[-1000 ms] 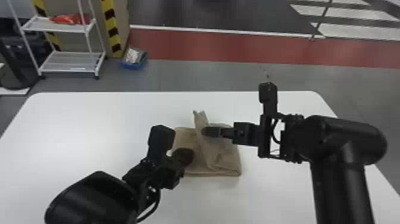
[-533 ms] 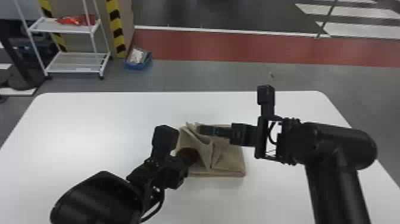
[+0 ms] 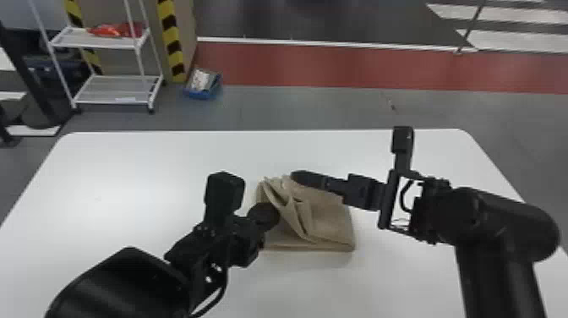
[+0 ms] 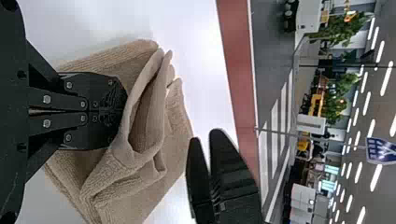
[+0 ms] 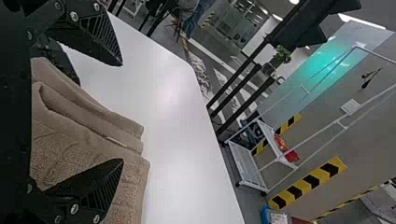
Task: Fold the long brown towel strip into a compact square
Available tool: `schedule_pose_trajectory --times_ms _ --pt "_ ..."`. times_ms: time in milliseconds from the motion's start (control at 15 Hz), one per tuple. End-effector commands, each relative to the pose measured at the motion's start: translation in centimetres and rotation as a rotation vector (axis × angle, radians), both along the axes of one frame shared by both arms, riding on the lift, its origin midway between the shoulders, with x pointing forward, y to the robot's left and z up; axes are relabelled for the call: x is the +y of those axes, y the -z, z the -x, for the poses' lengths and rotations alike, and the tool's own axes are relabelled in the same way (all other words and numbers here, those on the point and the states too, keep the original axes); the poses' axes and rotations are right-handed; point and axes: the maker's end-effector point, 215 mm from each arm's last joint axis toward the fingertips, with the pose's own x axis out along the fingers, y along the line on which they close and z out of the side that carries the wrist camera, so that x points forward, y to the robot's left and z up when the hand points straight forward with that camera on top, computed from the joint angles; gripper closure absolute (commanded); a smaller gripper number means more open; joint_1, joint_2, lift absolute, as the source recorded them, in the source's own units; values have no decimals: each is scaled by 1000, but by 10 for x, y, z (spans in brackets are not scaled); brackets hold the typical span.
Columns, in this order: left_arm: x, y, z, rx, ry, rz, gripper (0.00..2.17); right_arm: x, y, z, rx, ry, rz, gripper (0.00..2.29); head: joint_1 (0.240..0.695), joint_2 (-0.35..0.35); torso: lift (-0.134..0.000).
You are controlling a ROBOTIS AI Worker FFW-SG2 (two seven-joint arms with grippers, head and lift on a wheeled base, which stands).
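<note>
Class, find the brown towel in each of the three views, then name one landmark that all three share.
Head view: the towel lies just below the centre.
Left wrist view: the towel, left half.
Right wrist view: the towel, left side, mostly low.
Shared landmark: the white tabletop.

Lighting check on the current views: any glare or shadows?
Head view: faint, soft shadow on the table just in front of the towel. Left wrist view: rows of bright ceiling lights in the background, a soft shadow beside the towel. Right wrist view: pale sheen on the tabletop, teal glow on the panel behind.
</note>
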Motion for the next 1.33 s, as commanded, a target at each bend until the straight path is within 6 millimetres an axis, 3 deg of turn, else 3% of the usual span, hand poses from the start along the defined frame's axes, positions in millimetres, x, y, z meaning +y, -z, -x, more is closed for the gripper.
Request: schedule_pose_trajectory --times_ms 0,133,333,400,600,733,1000,1267 --pt "22 -31 7 -40 -18 16 2098 -16 -8 7 -28 27 -6 167 695 -79 -124" --pt "44 -49 12 -48 -42 45 2101 -29 -14 13 -40 43 -17 167 695 -73 -124" --pt "80 -59 9 -63 -100 18 2101 -41 -13 33 -23 54 -63 218 695 -63 -124" --pt "95 -66 1 -89 -130 16 2101 -42 -15 43 -24 49 -82 437 695 -60 -124" --pt "130 -79 -23 -155 -199 34 2101 -43 -16 76 -9 26 -79 2115 695 -19 -124" --pt "145 -77 -33 -152 -225 49 2101 -47 -10 98 -10 30 -20 2159 695 3 -124" --pt "151 -63 -39 -130 -227 56 2101 -67 22 134 29 67 96 2165 695 28 -124" --pt "151 -56 -42 -116 -225 60 2101 -82 46 153 64 92 140 2165 695 12 -124"
